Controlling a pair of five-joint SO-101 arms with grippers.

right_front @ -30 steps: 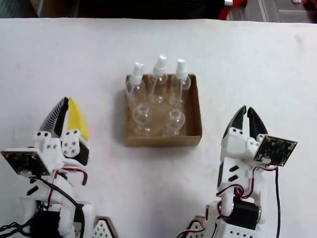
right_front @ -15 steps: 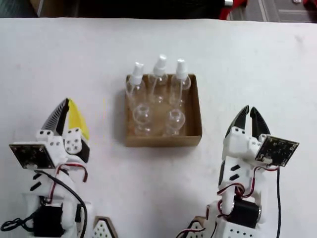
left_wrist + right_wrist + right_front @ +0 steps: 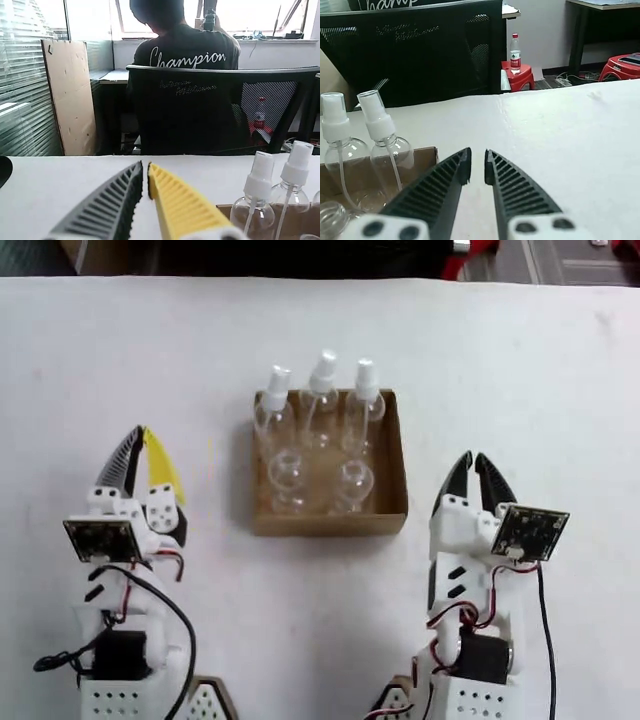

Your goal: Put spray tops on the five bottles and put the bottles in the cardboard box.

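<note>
From above, the cardboard box (image 3: 330,524) stands midway between the table's (image 3: 520,360) left and right edges, beyond both arms. Three capped bottles (image 3: 321,400) line the box's far wall, and two open-necked bottles (image 3: 287,480) stand along its near wall. The left gripper (image 3: 141,432) lies off the box's left side and the right gripper (image 3: 472,458) off its near right corner.

In the left wrist view, the left gripper's (image 3: 145,169) tips are together on nothing, with capped bottles (image 3: 260,200) beyond.

In the right wrist view, the right gripper's (image 3: 477,160) fingers are a sliver apart and empty, beside the box (image 3: 422,155).

The likely trouble is that the uncapped pair is already boxed and tightly packed. A gripper coming down between them could tip a neighbour or shove the light box. A spray top's tube could also miss the narrow neck.

No label or writing is legible on the bottles or the box.
</note>
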